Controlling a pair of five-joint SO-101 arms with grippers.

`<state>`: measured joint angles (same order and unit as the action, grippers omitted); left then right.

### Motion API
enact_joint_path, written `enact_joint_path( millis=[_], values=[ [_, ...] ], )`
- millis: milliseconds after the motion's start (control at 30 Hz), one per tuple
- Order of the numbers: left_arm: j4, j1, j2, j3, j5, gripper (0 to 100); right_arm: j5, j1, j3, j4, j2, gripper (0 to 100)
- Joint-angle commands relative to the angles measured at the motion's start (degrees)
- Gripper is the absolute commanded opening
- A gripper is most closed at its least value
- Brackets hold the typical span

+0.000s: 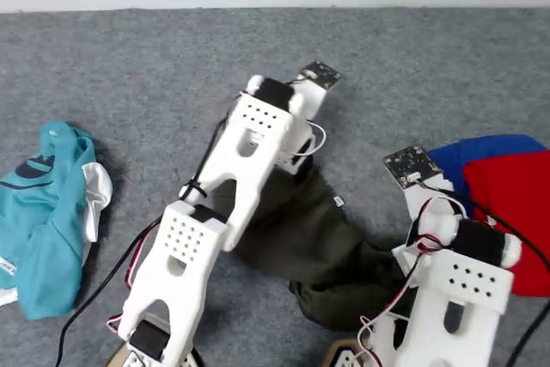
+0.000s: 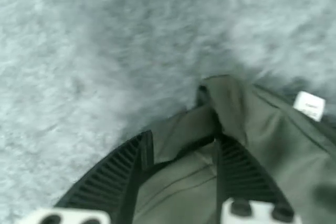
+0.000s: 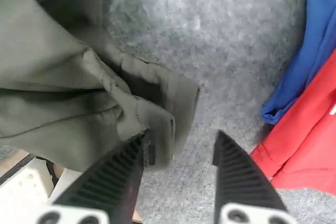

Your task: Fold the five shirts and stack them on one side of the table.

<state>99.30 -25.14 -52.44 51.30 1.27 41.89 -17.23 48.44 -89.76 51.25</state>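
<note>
- Left gripper (image 2: pixel 184 140): black ribbed fingers spread apart, clamping nothing. They straddle a raised fold of the green shirt (image 2: pixel 273 145), and cloth lies between them.
- Right gripper (image 3: pixel 181 140): fingers also parted, holding nothing. One finger (image 3: pixel 118 177) sits at the folded hem of the green shirt (image 3: pixel 52 77); the other stands over bare table covering.
- Green shirt (image 1: pixel 309 229): dark olive and crumpled, lying on the table between the two arms. One end is under the left arm (image 1: pixel 223 204), the other beside the right arm (image 1: pixel 455 290). A small white tag (image 2: pixel 308 105) shows on it.
- Red shirt (image 1: pixel 516 204): lies flat at the table's right edge, on top of the blue shirt (image 1: pixel 481 154), just beside the right arm. The blue edge (image 3: pixel 310 51) sticks out from under the red one (image 3: pixel 304 145).
- Teal shirt (image 1: pixel 51 212): bunched at the table's left edge, well apart from both arms, with a dark print on it.
- White cloth (image 1: pixel 99 191): pokes out from under the teal shirt on its inner side.
- Table (image 1: pixel 172 66): covered in grey felt-like material.
</note>
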Motion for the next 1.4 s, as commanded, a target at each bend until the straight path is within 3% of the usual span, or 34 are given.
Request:
enact_joint_path(
  millis=[0,400,600,800,967,1200,1367],
  values=[
    [0.00,-1.85,4.92,4.35,-0.53,19,0.26,-0.84,-0.18,0.84,0.84,19.8],
    [0.09,-5.10,3.60,8.22,-0.44,19,0.26,-0.75,-0.18,1.27,0.84,19.8],
    [-2.37,-5.10,-4.92,7.96,-0.44,19,0.26,-0.75,-0.09,0.75,0.84,19.8],
    [1.23,-5.54,-7.03,18.24,-0.53,19,0.35,-0.75,-0.09,1.10,0.84,19.8],
    [1.05,-7.47,-9.14,16.48,-0.44,19,0.35,-0.75,-0.09,0.75,0.84,19.8],
    [0.44,-4.84,-14.95,17.80,-0.44,19,0.35,-0.75,-0.09,0.75,0.84,19.8],
    [0.62,-3.16,-14.59,19.56,-0.18,10,0.35,-0.75,-0.09,0.75,0.84,19.8]
  ],
)
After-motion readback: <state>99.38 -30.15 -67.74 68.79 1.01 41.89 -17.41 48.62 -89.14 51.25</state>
